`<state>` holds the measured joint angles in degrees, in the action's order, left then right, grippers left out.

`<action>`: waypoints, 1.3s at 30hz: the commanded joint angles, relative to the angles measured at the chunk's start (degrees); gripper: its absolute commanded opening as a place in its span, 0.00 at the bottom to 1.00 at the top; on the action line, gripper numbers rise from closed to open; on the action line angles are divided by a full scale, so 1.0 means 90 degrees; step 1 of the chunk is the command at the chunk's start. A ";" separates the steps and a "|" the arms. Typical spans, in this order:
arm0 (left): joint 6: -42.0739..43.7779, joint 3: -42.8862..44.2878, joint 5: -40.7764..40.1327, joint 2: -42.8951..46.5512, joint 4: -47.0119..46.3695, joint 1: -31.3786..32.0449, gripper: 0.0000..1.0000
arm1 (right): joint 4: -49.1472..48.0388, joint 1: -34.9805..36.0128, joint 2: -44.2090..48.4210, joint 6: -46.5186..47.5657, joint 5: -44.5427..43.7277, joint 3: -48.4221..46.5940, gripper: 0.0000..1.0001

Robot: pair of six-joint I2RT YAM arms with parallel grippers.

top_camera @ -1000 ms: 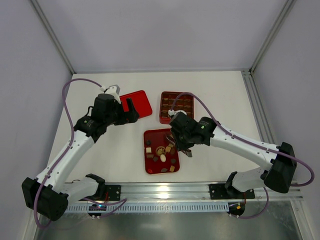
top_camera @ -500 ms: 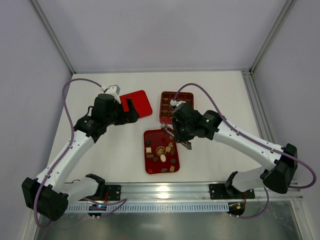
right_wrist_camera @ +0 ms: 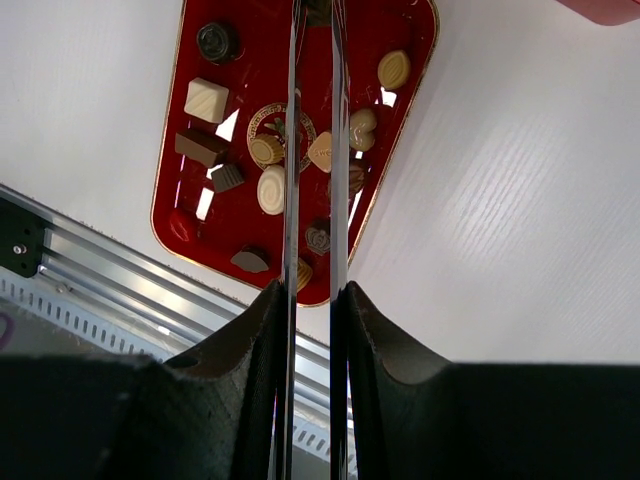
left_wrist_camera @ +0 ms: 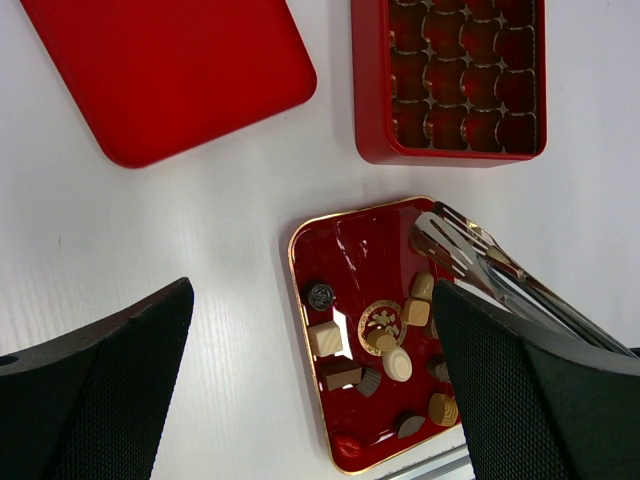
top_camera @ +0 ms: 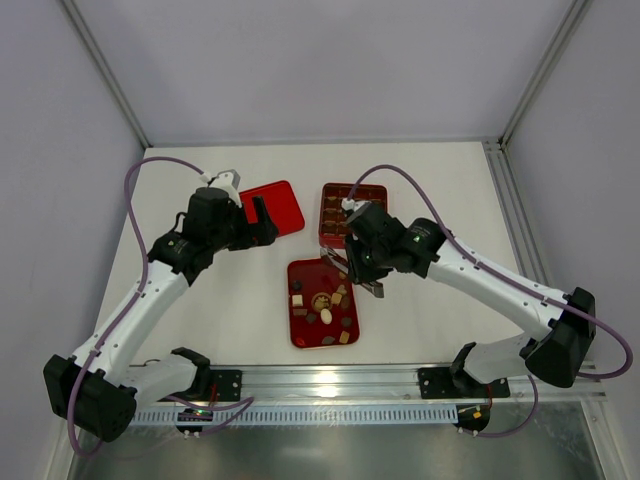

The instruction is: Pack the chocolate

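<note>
From above, the flat red tray at mid-frame held the loose chocolates. The red box with brown cells sat just above it, and a red lid lay to the box's left. The left hand hung spread at the lid's lower-left edge. The right hand pinched metal tongs over the tray's upper right.

In the left wrist view, that hand was wide apart. The tray carried dark, tan and cream chocolates. The contents of the box's cells were unclear.

In the right wrist view, the hand squeezed the tongs above the tray, with chocolates on both sides.
</note>
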<state>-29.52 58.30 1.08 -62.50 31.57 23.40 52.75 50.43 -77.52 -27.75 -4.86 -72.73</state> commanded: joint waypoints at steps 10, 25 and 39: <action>0.0067 0.0026 -0.0062 0.0099 -0.0080 0.0008 1.00 | -0.0499 0.0011 0.0263 -0.0100 0.0765 0.0902 0.28; 0.0077 0.0016 -0.0071 0.0089 -0.0080 0.0008 1.00 | -0.0530 0.0187 0.0039 -0.0081 0.0570 0.1011 0.30; 0.0067 0.0016 -0.0071 0.0128 -0.0080 0.0008 1.00 | -0.0266 0.0412 -0.0147 -0.0052 0.0082 0.0796 0.36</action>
<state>-29.52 58.30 1.08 -62.50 31.57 23.40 49.54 53.60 -78.89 -28.58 -2.15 -62.81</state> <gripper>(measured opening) 0.996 0.363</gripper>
